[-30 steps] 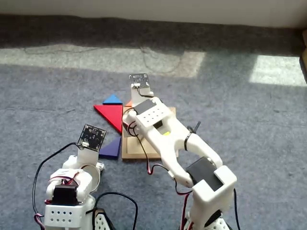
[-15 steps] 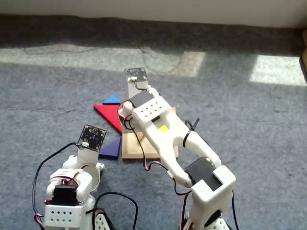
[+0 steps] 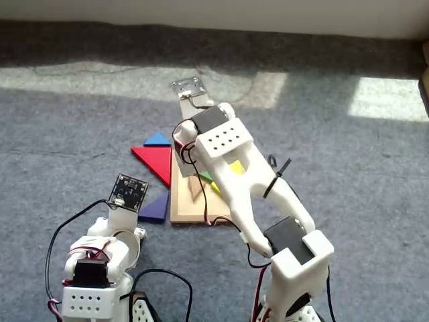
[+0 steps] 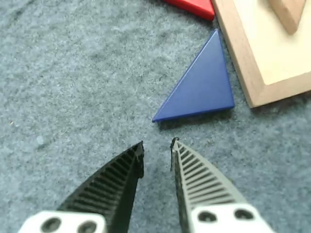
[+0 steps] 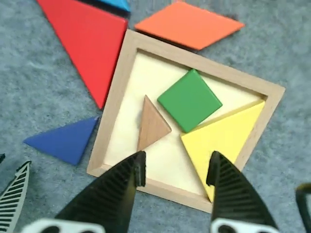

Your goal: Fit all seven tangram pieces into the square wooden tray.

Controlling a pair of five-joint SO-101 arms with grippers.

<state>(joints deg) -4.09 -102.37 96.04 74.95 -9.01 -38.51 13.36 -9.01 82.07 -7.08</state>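
Observation:
The square wooden tray holds a green square, a yellow triangle and a small wood-coloured triangle. On the carpet around it lie an orange parallelogram, a big red triangle, a light blue triangle and a dark blue triangle. My right gripper hangs open and empty, a little way above the tray's far half. My left gripper sits low over the carpet just short of the dark blue triangle, its fingers a little apart with nothing between them.
Grey carpet spreads on all sides of the tray. The right arm stretches over the tray's right half in the high view. Cables trail from both arm bases at the near edge. A sunlit strip crosses the carpet farther back.
The right arm has risen and swung away over the tray, uncovering the green, yellow and wood-coloured pieces inside it. The left arm has stayed still.

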